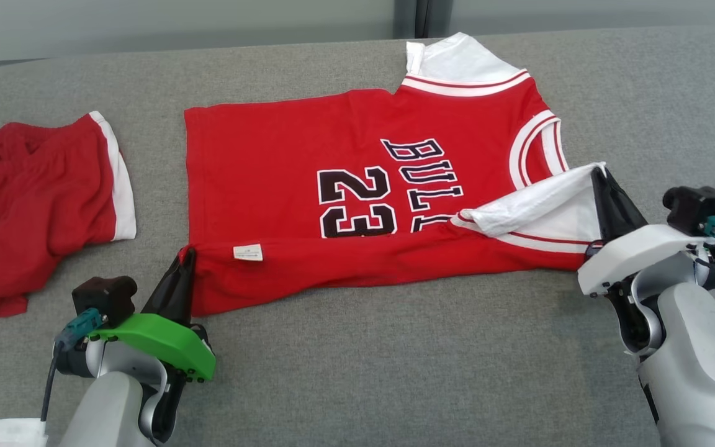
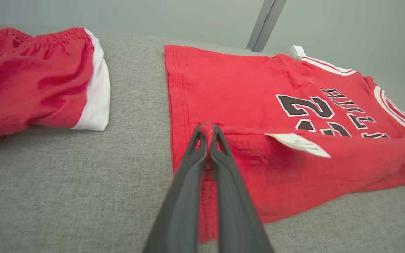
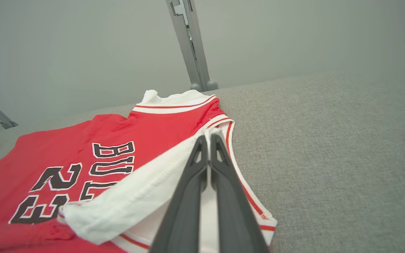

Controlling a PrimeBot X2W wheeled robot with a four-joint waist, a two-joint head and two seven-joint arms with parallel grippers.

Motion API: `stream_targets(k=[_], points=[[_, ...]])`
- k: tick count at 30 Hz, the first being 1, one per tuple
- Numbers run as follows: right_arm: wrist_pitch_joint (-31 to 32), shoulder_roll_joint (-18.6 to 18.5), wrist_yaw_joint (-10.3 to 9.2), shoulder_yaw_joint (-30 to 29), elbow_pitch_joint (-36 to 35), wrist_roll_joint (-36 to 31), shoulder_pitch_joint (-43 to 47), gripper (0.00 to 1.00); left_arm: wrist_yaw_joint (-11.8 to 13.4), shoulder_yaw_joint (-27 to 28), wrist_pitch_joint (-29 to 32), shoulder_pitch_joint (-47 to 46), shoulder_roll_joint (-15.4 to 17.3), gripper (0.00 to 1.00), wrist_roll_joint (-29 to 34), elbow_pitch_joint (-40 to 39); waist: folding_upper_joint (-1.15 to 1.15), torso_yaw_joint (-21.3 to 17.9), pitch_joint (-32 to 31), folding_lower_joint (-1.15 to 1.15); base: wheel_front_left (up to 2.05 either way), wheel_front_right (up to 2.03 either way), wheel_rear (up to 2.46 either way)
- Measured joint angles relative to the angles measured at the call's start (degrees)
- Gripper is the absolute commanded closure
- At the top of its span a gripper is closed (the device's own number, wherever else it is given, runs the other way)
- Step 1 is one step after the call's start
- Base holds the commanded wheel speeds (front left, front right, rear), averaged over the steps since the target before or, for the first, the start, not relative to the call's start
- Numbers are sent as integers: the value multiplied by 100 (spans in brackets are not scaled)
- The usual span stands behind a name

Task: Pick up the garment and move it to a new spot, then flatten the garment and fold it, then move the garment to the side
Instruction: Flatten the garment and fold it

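Grey woven fabric [image 1: 357, 360] is covering the whole work surface, with a pale wall behind it. A red jersey [image 1: 283, 149] is lying spread across the middle, print side up, collar toward the robot's right. The left gripper [image 1: 187, 256] is pinching the near hem corner, jaws closed tight on the red cloth. The right gripper [image 1: 599, 180] is clamping the white sleeve [image 1: 537, 208] at the near shoulder the same way. Between them the near edge is lying turned over, a small white label [image 1: 247, 252] showing on the flap.

The fold looks to be under way, with the near side being brought across the chest. Next, both grippers will be needing to open and let go of the edge close to where they are now.

Red shorts [image 1: 35, 205] are lying crumpled well to the left, apart from the jersey. Both garments are resting directly on the fabric, not in any basket or bin.
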Motion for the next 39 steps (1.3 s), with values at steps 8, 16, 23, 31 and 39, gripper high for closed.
stream_targets(k=[8,16,23,31,39], points=[[166,-141,88,199,294,-126,-399,100,5,-67,18,-366,-4,100,121,89,0,72,55,0,0,0,0],[186,-263,177,378,533,-253,-681,100,5,-202,176,-431,-24,100,118,325,0,94,87,0,0,0,0],[231,-333,220,490,853,-369,-831,0,7,-209,272,-432,-24,18,118,579,0,106,111,0,0,0,0],[1,-342,220,445,996,-368,-865,0,152,-29,40,-438,-13,0,146,683,0,84,101,0,0,0,0],[-230,-556,218,497,994,-524,-446,0,235,294,-37,-321,-29,0,-254,488,0,-20,109,-1,0,0,0]])
